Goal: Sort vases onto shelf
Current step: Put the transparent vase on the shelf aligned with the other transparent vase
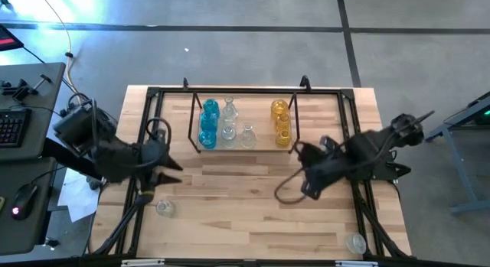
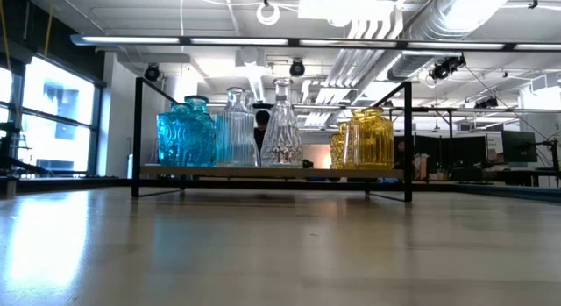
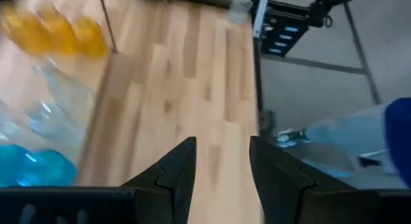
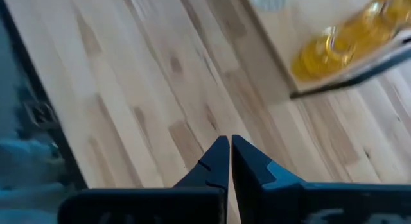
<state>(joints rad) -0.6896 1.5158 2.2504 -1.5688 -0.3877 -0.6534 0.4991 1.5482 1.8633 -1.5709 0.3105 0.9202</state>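
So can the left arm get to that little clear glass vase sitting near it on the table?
Probably yes. The small clear glass vase stands alone on the wooden table, just in front of the left end effector, whose fingers are open and empty, with nothing between them.

Overhead looking straight down; low level across table (image 2: pixel 280 253) toward shelf (image 1: pixel 237 144); wrists close, also showing shelf.

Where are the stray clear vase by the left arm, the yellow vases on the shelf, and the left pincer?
stray clear vase (image 1: pixel 164 209), high view, middle of its body.
yellow vases (image 1: pixel 281 122), high view, centre of the group.
left pincer (image 3: pixel 222 161), left wrist view, gap midway between its fingertips, open and empty.
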